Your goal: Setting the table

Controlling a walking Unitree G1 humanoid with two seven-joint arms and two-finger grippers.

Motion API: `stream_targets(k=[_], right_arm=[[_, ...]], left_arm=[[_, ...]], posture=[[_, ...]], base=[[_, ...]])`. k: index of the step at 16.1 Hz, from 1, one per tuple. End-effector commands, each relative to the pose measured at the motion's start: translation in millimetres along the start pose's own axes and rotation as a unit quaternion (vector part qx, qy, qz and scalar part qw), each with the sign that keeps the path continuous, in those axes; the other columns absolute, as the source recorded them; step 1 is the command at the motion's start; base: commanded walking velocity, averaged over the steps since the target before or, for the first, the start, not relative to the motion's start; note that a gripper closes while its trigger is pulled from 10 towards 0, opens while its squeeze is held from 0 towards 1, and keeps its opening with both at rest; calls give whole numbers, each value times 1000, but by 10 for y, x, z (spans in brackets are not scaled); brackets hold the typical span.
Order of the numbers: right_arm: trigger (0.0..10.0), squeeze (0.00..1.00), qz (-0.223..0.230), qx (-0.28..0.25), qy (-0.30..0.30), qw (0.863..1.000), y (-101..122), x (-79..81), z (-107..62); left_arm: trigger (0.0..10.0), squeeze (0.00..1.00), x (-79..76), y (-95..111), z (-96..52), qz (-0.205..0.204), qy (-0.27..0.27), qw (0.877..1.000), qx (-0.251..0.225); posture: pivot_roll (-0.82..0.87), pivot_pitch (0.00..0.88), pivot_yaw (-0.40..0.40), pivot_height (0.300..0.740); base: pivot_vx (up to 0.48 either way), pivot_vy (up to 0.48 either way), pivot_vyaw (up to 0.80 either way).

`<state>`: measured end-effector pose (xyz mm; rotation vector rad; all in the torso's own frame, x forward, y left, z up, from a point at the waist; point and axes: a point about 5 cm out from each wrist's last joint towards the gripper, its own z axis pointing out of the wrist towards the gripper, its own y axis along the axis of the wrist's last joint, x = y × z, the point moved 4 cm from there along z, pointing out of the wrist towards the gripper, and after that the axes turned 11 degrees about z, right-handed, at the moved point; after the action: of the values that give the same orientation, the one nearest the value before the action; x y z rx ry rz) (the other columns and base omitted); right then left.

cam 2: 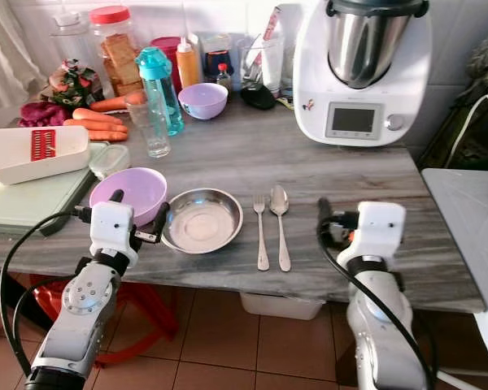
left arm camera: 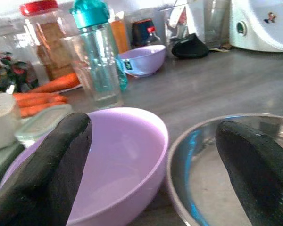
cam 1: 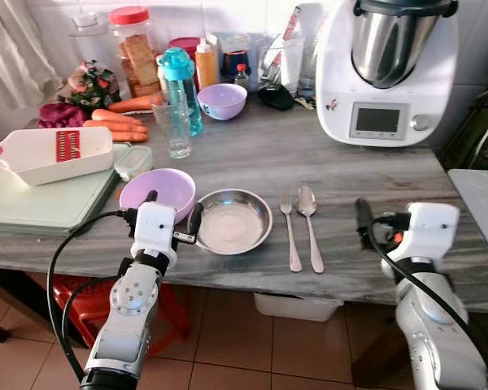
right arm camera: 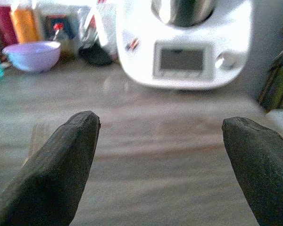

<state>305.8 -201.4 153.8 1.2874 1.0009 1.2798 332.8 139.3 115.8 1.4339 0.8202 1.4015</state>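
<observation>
The place setting sits at the near edge of the grey worktop (cam 1: 350, 175), within easy reach of a seat. A steel plate (cam 1: 233, 221) forms the centre. A lilac bowl (cam 1: 158, 192) touches it at 9 o'clock, and a fork (cam 1: 291, 234) and spoon (cam 1: 310, 223) lie parallel at 3 o'clock, handles toward the edge.

The left tool (cam 1: 172, 215) is at the near rims of the bowl and plate, its 2 black fingers (left arm camera: 47, 169) spread wide and gripping nothing. One finger points at the bowl, the other at the plate, so I judge it is about to nudge or take 1 of them.

The right tool (right arm camera: 160, 165) hovers over bare worktop at 3 o'clock of the cutlery, fingers parted and empty.

A glass (cam 1: 177, 126) stands at 11 o'clock of the plate, beside a teal bottle (cam 1: 180, 85), well apart from the setting. It probably needs bringing over.
</observation>
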Motion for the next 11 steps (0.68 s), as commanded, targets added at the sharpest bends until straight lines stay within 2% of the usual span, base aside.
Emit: stream_targets(k=[1,3,5,7,10,11], right_arm=[[10000,0,-7,-28,-6,1000,73,-20,-24],[10000,0,-9,-51,-16,999,38,-68,-75],[10000,1000,7,-43,2,999,-50,-20,-141],[10000,1000,-14,-50,-7,999,-87,-5,-170],[10000,1000,-9,-38,-3,999,-159,65,-174],[10000,1000,-1,-17,-14,1000,-228,43,-165]], left_arm=[[10000,0,-22,-36,-1,-10,-8,1000,10],[10000,0,9,-91,-11,-17,5,1000,22],[10000,0,8,-108,-17,-16,6,1000,22],[10000,0,11,-117,-23,-14,9,1000,19],[10000,0,-1,-141,-16,-13,11,1000,25],[10000,0,-17,-143,-5,-15,7,1000,27]], posture=[[-50,0,62,740],[-49,0,65,740],[-47,0,64,740],[-47,0,64,740],[-52,0,67,740],[-52,0,66,740]], base=[[0,0,0],[0,0,0],[0,0,0],[0,0,0],[0,0,0],[0,0,-706]])
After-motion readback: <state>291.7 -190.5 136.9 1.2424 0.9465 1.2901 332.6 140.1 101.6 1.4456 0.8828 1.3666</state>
